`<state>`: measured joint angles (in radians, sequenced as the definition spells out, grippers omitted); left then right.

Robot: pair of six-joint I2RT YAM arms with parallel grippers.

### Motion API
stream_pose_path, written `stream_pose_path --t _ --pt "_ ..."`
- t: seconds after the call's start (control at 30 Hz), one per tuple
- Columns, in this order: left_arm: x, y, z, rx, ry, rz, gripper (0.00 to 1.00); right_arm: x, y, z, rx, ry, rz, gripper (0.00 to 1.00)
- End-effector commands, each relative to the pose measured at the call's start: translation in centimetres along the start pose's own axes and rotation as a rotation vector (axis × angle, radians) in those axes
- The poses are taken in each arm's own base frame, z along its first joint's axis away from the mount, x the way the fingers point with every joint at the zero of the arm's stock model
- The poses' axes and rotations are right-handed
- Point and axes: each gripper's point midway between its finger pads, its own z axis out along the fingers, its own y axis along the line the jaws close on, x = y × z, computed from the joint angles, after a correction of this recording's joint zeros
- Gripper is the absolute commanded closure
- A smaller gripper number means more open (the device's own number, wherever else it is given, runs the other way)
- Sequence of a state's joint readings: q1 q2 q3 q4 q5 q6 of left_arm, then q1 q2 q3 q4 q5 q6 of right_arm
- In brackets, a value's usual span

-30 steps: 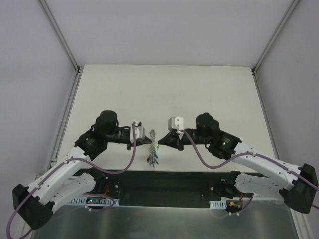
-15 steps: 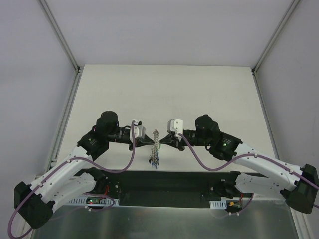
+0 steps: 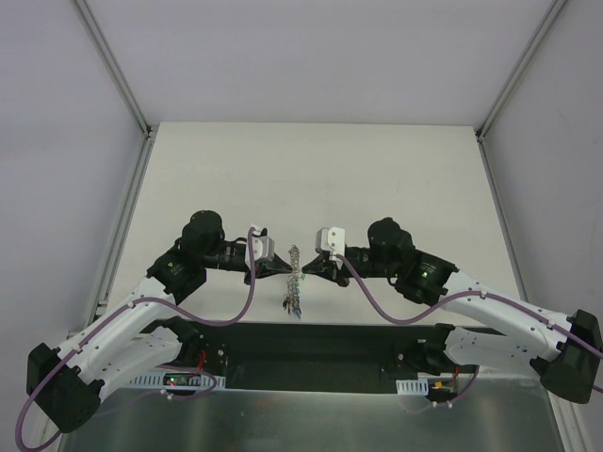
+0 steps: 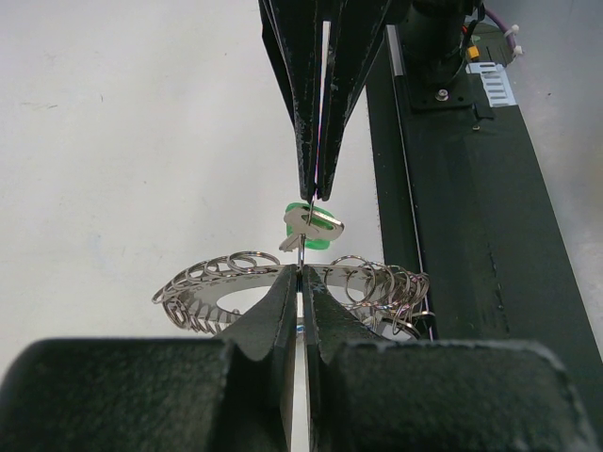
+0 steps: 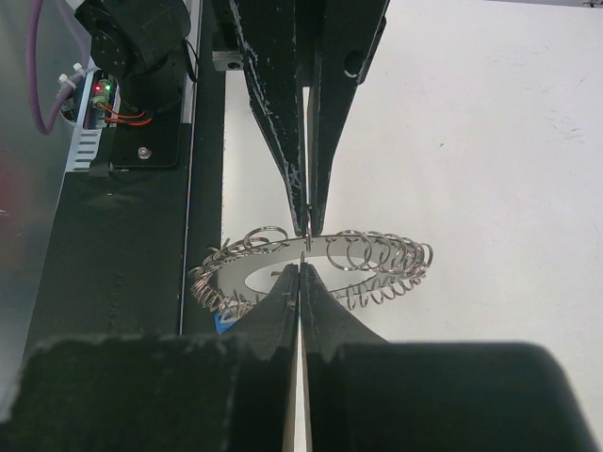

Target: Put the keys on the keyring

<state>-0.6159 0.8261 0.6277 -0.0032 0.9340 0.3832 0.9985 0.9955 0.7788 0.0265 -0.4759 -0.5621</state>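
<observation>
The keyring hangs in the air between the two hands, above the near edge of the bench, close to the black strip where the arms are bolted. It is a flat grey metal band, doughnut-shaped. Thin round wire loops stand packed along its outer rim. From above it shows almost edge-on, with a small bunch of keys dangling below it; their colours are too small to tell there. The right wrist view shows a bit of blue under the ring's left side.

The green-headed key stands just above the ring's rim. Its silver metal lies over the bright green plastic, and a thin edge runs down to the band.

The left hand has its fingers pressed together, clamped on the ring's rim. The right hand comes in from the opposite side. Its dark fingers are also pressed together and grip the top of the green-headed key. The two fingertip pairs point at each other almost in one line, with only the key and the ring's band between them. In the right wrist view that hand's own fingers hide the key.

Both hands have matt black, tapering, scuffed fingers. Purple cables loop along both white arms. The bench is pale and matt, and nothing else lies near the ring.
</observation>
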Motion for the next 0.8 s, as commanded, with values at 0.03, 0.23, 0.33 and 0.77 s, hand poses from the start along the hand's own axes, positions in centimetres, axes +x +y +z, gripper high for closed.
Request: stream_pose_path --t 0.03,0.23,0.33,0.77 --pt "-2.08 -0.17 0.09 0.026 -0.066 0.073 1.0 -1.9 -0.29 -0.3 0.023 -0.066 -0.047 0.99" --pt "-2.09 -0.23 0.11 0.028 -0.067 0.074 1.0 -2.0 -0.12 -0.15 0.016 -0.069 -0.047 0.99" --pt "-2.13 -0.23 0.13 0.03 -0.067 0.074 1.0 -2.13 -0.13 -0.06 0.015 -0.07 -0.047 0.99" --pt "-2.17 -0.23 0.14 0.031 -0.068 0.074 1.0 -2.08 -0.34 0.23 0.027 -0.062 -0.04 0.99"
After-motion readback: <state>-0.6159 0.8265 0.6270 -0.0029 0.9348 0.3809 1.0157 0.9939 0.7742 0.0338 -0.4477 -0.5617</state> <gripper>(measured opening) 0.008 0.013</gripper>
